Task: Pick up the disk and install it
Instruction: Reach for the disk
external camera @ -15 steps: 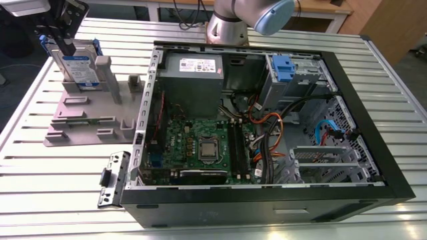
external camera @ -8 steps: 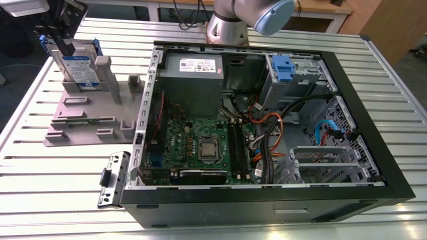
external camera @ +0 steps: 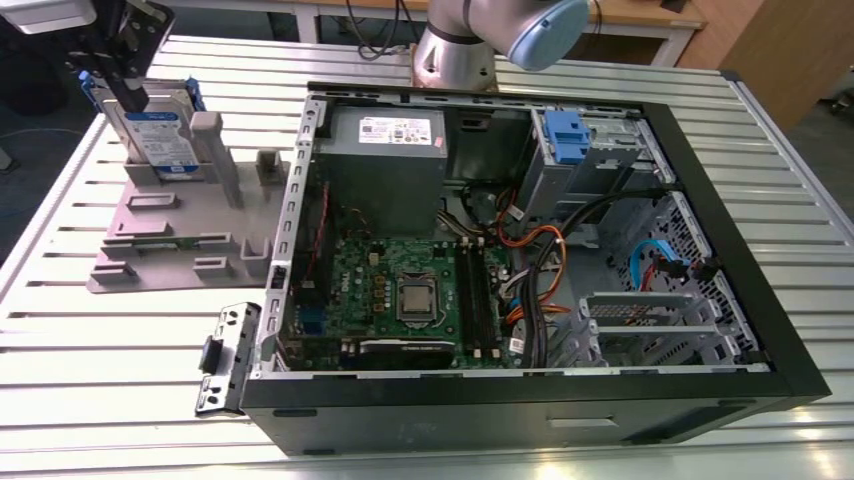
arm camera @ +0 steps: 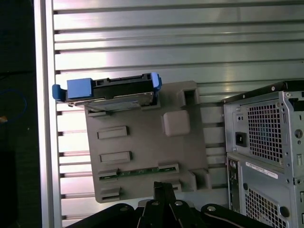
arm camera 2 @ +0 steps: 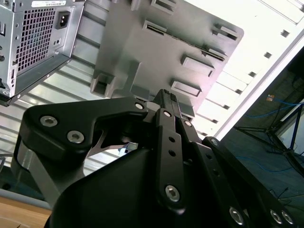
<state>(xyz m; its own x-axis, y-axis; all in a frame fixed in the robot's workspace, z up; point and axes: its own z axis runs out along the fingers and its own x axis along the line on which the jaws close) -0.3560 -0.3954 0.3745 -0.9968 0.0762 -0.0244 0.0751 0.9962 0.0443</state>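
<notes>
The disk (external camera: 158, 140) is standing on edge in a slot of the grey stand (external camera: 160, 235), near the far corner of the tabletop (external camera: 80, 400) on the exterior view's left. Its blue bracket is wrapping its edges and its label is facing the tabletop's near edge. The arm (external camera: 467, 40) is holding the jaws above that corner. In both wrist views their tips are lying drawn together with nothing between them, and in the first wrist view they are lining up over the side of the stand opposite the disk's slot, apart from the disk (arm camera: 110, 92) itself. Judging from this, the step in hand is the reach for the pick, and doing it well is probably depending on three things. First, the jaws are looking too narrow to pass over the disk, so they are likely needing to be spread wider than the body and bracket together while they are above the top edge. Second, the pads are best squared to the two flat faces and centred along the top edge, so the disk is not twisting in the slot as they are closing. Third, the stand's upright posts (external camera: 207, 130) are rising just beside the disk, so a straight vertical approach is looking safer than a slanted one. The open computer case (external camera: 747, 300) is lying just beside the stand toward the exterior view's right, so any sideways swing is risking its rim.
</notes>
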